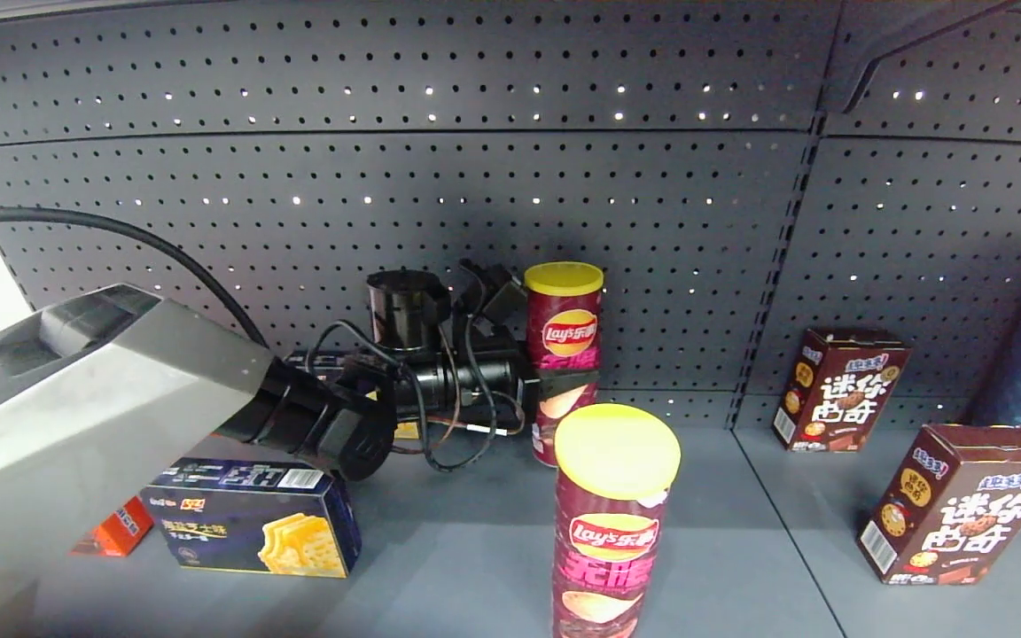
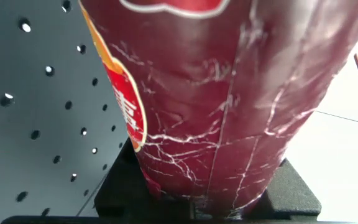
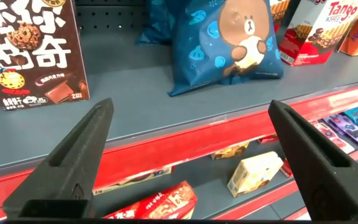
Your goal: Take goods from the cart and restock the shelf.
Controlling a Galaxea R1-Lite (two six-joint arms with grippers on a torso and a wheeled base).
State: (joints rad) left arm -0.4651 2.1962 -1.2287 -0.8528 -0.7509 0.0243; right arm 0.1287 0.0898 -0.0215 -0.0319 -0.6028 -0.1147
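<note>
The left claw (image 1: 555, 387) is clamped round the lower half of a chips can (image 1: 564, 323), which is upright at the back of the grey shelf (image 1: 475, 549), close to the pegboard (image 1: 386, 177). A second can (image 1: 614, 523) stands nearer the front. The right claw (image 3: 190, 106) hangs spread wide before a cookie box (image 3: 33, 50).

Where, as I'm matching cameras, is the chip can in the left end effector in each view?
Head view: chip can centre, at the back, behind the nearer can.
Left wrist view: chip can, close up.
Right wrist view: not in it.
Shared landmark: perforated back panel beside it, head and left wrist.
</note>
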